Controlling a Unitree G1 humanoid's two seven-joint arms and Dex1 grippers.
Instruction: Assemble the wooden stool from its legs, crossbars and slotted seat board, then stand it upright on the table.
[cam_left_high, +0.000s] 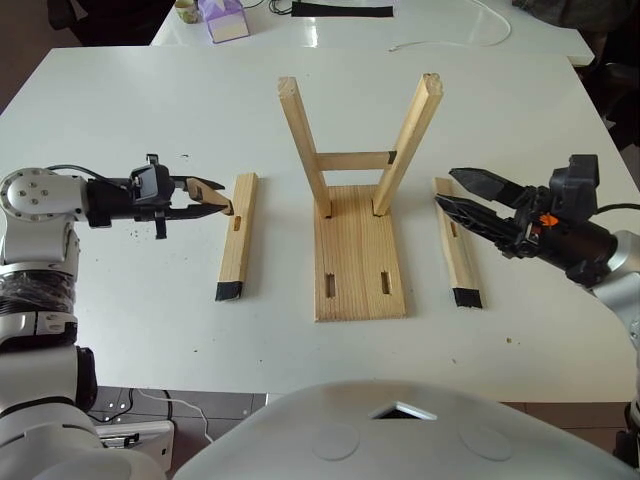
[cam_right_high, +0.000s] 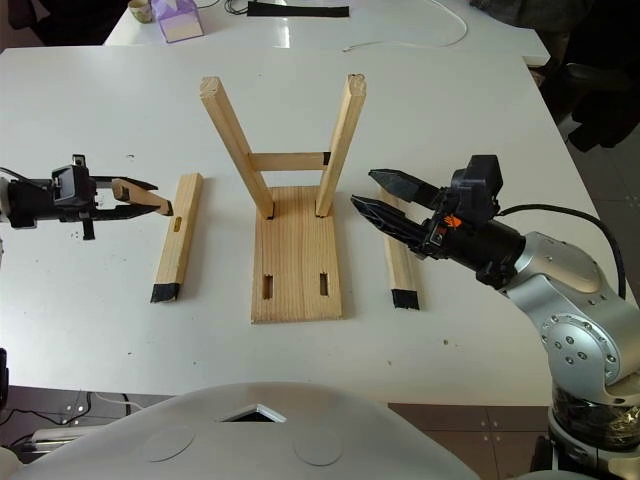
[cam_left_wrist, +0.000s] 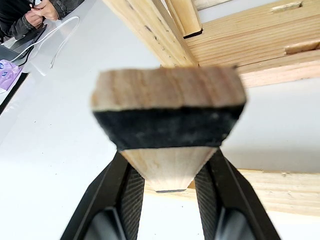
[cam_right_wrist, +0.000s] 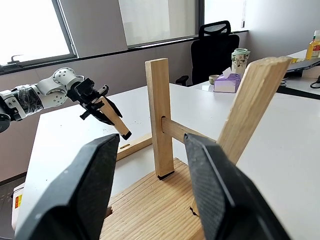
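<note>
The left hand (cam_left_high: 190, 196) clamps a short crossbar (cam_left_high: 218, 203) just beside one loose leg (cam_left_high: 238, 235). The right hand (cam_left_high: 445, 187) gapes open over the other leg (cam_left_high: 458, 250), well above it. The seat board (cam_left_high: 360, 270) lies flat on the desk (cam_left_high: 120, 120), with two upright legs (cam_left_high: 305, 140) standing in it.

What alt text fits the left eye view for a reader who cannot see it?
On a white table, a slotted seat board lies flat with two legs standing in its far slots, joined by a crossbar. The left end effector grips a short crossbar by one loose leg; the right end effector hovers open by the other loose leg.
</note>
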